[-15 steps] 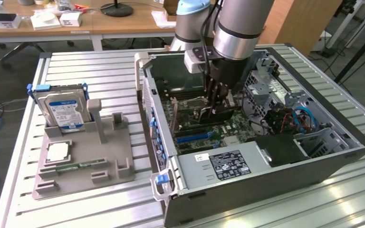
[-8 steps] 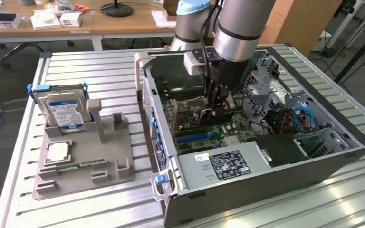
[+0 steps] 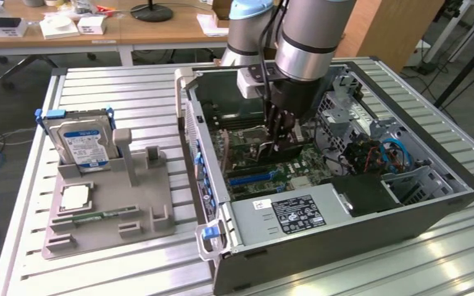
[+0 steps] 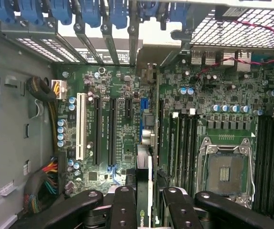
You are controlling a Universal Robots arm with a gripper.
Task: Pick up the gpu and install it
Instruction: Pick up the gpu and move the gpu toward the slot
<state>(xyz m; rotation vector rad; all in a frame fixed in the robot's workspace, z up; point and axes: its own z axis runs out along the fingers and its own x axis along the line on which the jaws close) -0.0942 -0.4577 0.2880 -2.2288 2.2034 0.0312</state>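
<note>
The arm reaches straight down into the open computer case. Its hand is clamped on the gpu, held edge-on over the motherboard slots (contact with a slot cannot be told). The case lies on a ribbed metal table beside a grey holder carrying a hard drive; wooden desks stand behind.

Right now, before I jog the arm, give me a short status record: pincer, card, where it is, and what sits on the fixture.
pincer: shut on the gpu, card held edge-on
location: inside the open computer case, over the motherboard
seating: cannot tell whether the card touches a slot
fixture: outside the case, hard drive upright, memory stick standing on its long edge
</note>
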